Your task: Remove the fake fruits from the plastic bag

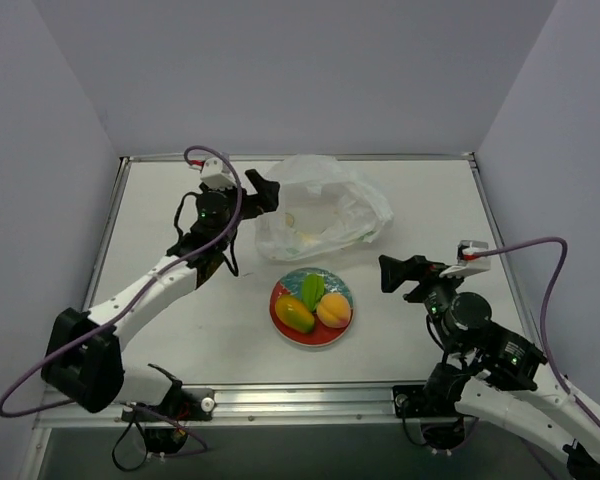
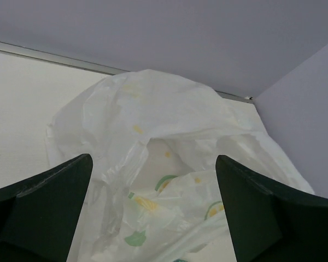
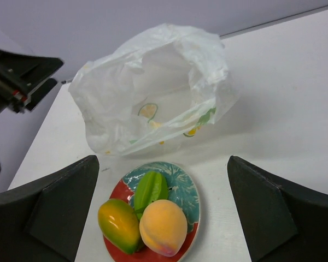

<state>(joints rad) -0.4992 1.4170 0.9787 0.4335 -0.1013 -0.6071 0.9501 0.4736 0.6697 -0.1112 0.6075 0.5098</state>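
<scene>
Three fake fruits lie on a red-and-teal plate (image 1: 342, 289): a yellow-orange mango (image 1: 295, 314), a green pointed oval (image 1: 312, 291) and an orange peach (image 1: 333, 310). They also show in the right wrist view: mango (image 3: 119, 224), green oval (image 3: 150, 189), peach (image 3: 163, 227), plate (image 3: 186, 188). The translucent white plastic bag (image 1: 322, 207) lies behind the plate, crumpled, its mouth toward the plate, with no fruit visible inside (image 3: 153, 87). My left gripper (image 1: 263, 190) is open and empty at the bag's left edge (image 2: 153, 164). My right gripper (image 1: 392, 273) is open and empty, right of the plate.
The white table (image 1: 160, 220) is boxed by grey walls, with a metal rail along its far edge (image 1: 160, 157) and near edge (image 1: 300, 400). The left arm (image 1: 150, 290) crosses the left half of the table.
</scene>
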